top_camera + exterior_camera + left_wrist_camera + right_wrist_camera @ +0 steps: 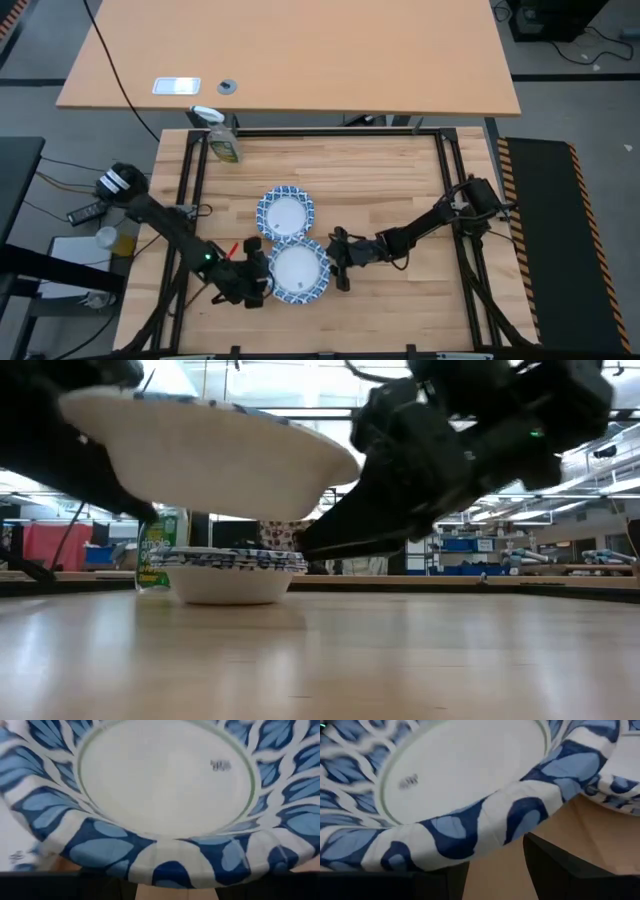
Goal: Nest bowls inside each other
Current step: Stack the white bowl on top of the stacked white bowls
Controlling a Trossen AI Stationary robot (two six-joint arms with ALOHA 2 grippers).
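A blue-and-white rimmed bowl (285, 212) (235, 575) rests by its base on the wooden table, near the middle. A second bowl (298, 272) (210, 450) hangs above the table just on its near side, tilted, its right side lower. My left gripper (262, 282) stands at the lifted bowl's left edge and my right gripper (337, 265) at its right edge. Both are open, with their fingers under the bowl's rim. The lifted bowl's white centre fills both wrist views (165, 775) (465, 775). My left gripper bears the bowl's left rim (170, 870), which lies across the tops of both spread fingers (75, 887). The fingers come from the table's left, slanting down. The bowl is lifted clear of the table. My right gripper bears the bowl's right rim (485, 832), which lies across both spread fingers (570, 870); bare table shows in the gap between them. The fingers come nearly level from the table's right and reach under the rim (340, 470). This side of the bowl hangs lower.
A green-yellow spray bottle (222, 142) (158, 550) stands at the far left of the table. Dark frame rails (192, 180) run along the table's left and right sides. Bare wood (400, 180) lies to the right of the bowls.
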